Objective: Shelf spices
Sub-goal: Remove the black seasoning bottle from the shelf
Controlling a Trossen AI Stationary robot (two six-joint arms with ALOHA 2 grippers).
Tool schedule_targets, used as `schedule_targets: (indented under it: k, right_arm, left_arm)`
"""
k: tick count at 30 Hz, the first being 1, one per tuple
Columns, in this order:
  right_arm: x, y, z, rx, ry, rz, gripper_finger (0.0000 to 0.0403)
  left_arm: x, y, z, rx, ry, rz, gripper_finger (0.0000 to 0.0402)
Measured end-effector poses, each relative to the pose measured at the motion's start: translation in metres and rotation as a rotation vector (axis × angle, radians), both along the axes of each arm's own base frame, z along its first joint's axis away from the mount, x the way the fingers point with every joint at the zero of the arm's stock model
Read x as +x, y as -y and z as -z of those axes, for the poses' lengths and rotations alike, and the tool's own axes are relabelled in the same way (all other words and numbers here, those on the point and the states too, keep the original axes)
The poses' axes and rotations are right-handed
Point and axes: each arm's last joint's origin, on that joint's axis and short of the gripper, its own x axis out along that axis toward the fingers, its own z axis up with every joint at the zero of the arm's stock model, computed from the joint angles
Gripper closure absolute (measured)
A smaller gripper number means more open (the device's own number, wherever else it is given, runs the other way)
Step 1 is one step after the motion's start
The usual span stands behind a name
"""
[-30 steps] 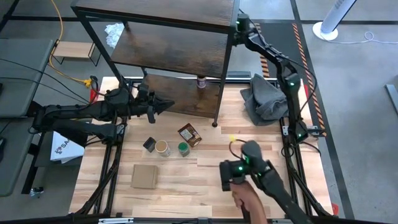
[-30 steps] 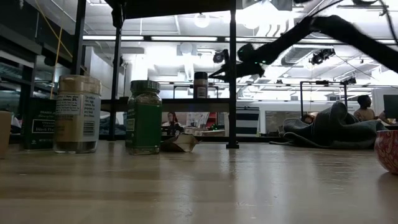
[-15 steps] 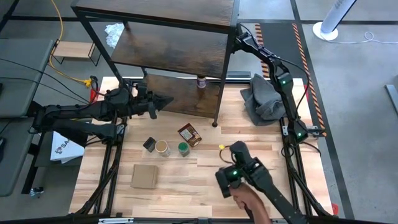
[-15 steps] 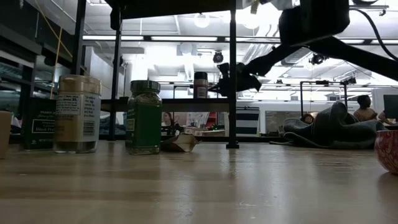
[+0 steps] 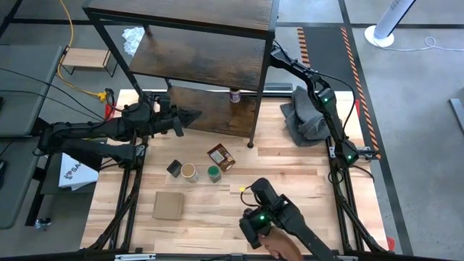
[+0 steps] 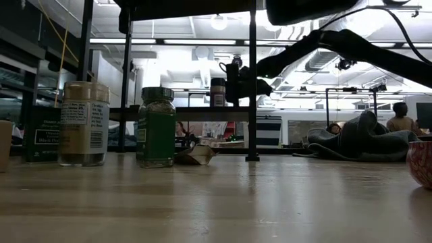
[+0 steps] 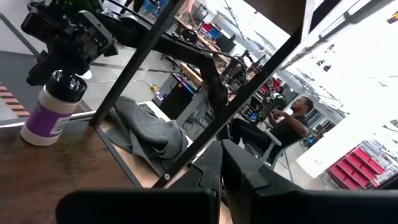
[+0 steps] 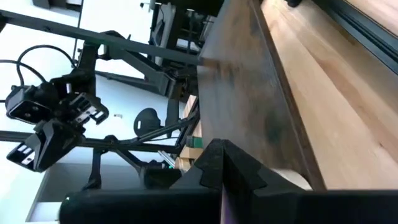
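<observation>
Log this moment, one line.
left gripper: shut, empty, by shelf | right gripper: shut, beside purple-label jar on shelf | other spices: on table

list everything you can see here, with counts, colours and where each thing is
three-tier dark wood and black metal shelf: one, at the table's far side
purple-labelled dark-capped jar: one, on the shelf's low board
small dark tin, tan-lidded jar, green-lidded jar: one each, in a row mid-table
brown-orange pouch: one, behind the green-lidded jar
brown cardboard box: one, near edge
crumpled grey cloth: one, right of the shelf
pale wood table: one
person's hand: one, near edge, on a dark device
left hand: shut, empty, at the shelf's left
right hand: shut, empty, by the shelf's right post
</observation>
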Motion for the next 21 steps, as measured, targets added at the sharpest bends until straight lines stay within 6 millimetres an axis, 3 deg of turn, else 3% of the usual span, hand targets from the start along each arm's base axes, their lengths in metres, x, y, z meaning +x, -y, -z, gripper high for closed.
schedule_targets:
  k: [7,21]
  right_arm:
    - [-0.012,-0.005,0.008,0.021,-0.046,-0.032,0.0403]
    - [0.017,-0.051,0.011,0.010,-0.008,-0.209,0.0403]
  left_arm:
    - [0.000,0.000,0.000,0.001,-0.001,0.003,0.0394]
    - [0.000,0.000,0.002,-0.001,-0.022,0.000,0.0394]
